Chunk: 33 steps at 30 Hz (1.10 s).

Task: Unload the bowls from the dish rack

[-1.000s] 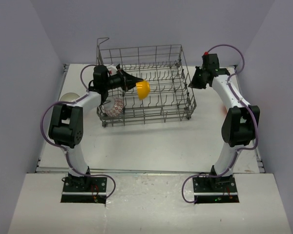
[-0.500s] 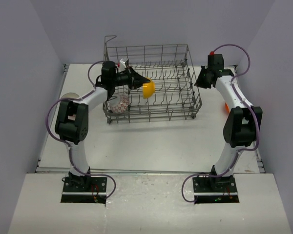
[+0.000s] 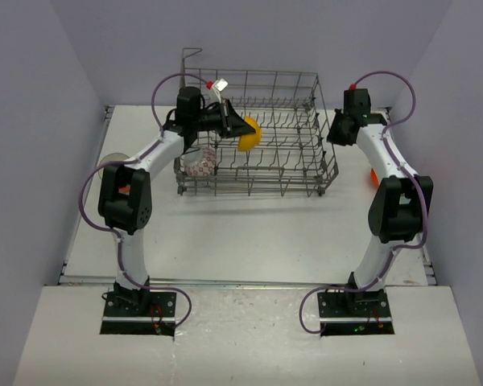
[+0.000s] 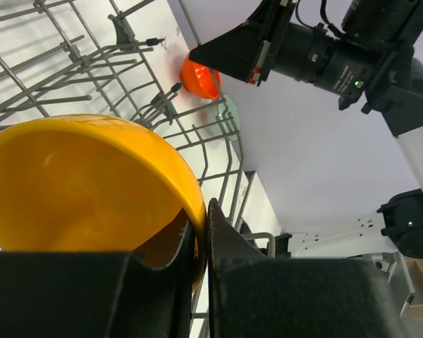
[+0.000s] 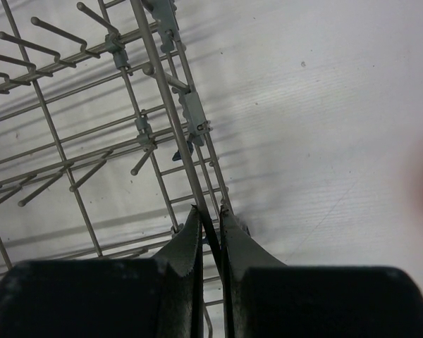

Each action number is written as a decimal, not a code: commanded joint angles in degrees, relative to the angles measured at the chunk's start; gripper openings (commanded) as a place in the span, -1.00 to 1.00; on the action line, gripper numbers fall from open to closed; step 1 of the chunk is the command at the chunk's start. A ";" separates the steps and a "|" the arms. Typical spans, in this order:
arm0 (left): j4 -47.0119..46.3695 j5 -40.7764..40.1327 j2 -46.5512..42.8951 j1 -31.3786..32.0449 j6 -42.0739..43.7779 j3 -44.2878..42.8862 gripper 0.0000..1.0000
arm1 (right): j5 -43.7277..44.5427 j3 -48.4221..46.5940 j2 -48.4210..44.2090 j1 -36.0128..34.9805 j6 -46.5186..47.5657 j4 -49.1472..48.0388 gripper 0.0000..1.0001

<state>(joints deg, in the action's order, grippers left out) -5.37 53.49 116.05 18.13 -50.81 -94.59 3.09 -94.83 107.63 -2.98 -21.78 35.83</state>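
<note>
Shifted right: dish rack, also yellow bowl (rim pinched in left end effector).

Top external: fixed high behind the arm bases, whole tabletop overlooked. Left wrist: aimed along left hand, yellow bowl very near. Right wrist: pointed down past right hand at dish rack rim. The rack is shared by all views.

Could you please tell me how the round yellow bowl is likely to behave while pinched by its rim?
The glossy round yellow bowl is probably stiff and light: the left gripper holds it by one rim edge without visible bending. Its smooth sheen suggests it could slip or pivot in that narrow pinch. Set down on its curved side, it would likely rock.
</note>
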 commanded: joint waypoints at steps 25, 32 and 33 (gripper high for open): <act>-38.23 13.91 -2.41 -3.80 -13.67 14.51 -1.00 | 1.83 -0.80 4.43 -1.85 -4.76 17.52 -1.00; -55.45 16.55 1.19 -3.37 -29.44 14.70 -1.00 | 1.66 -1.59 5.22 -1.94 -4.50 17.69 -1.00; -55.80 16.99 1.28 -3.19 -29.79 14.43 -1.00 | 1.74 -1.76 5.30 -1.94 -4.50 17.86 -1.00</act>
<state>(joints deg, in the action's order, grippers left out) -22.79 56.31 113.82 16.36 -74.15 -80.14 3.31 -98.48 109.49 -4.40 -21.56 39.18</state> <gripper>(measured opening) 0.073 0.042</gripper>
